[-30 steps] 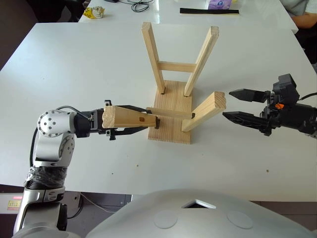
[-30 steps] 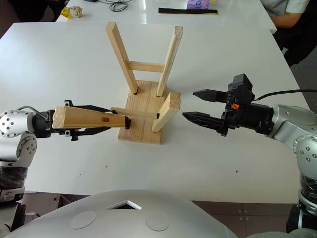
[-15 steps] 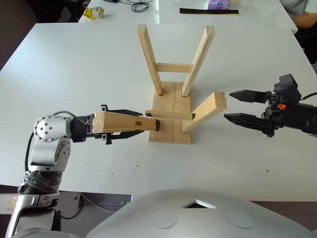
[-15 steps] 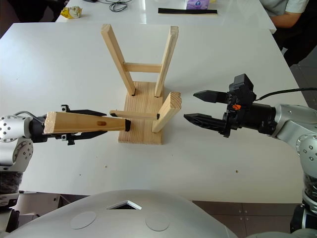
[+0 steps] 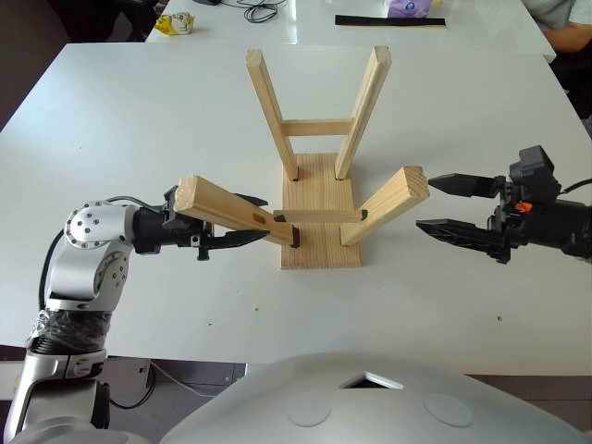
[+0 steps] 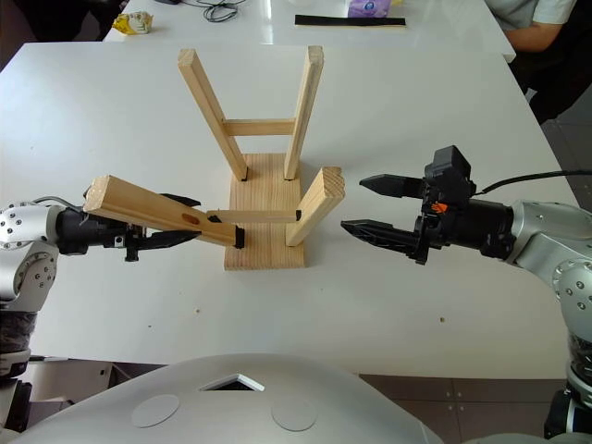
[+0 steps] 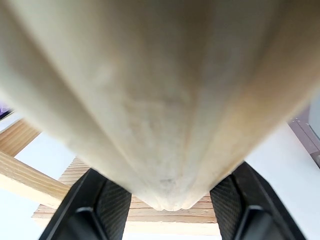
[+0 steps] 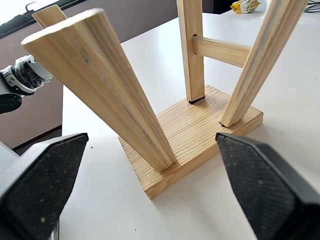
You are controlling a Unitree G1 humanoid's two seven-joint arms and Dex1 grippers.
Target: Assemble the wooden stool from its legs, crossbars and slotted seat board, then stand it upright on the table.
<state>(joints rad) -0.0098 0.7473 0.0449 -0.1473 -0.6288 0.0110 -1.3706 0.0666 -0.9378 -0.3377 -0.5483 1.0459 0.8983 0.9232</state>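
Observation:
The slotted seat board point(image 5: 319, 242) lies flat on the white table. At its far end two legs point(image 5: 270, 111) point(image 5: 362, 109) stand upright, joined by a crossbar point(image 5: 317, 127). At the near end a second pair leans outward, joined by a thin crossbar point(image 5: 319, 215). My left gripper point(image 5: 242, 222) is shut on the near-left leg point(image 5: 222, 205), whose lower end rests at the board's left edge; that leg lies between the dark fingers point(image 7: 102, 207). The near-right leg point(image 5: 387, 203) leans right, its foot on the board. My right gripper point(image 6: 351, 203) stands open just right of it, apart from it.
A yellow packet point(image 5: 176, 22), cables and a black strip point(image 5: 389, 20) lie on the table behind. The white table's surface spreads wide on both sides of the stool, and its front edge runs close below both arms.
My left gripper has swung its leg's outer end toward the back. The seat board and upright pair have swung a little to the left. The right gripper has barely shifted.

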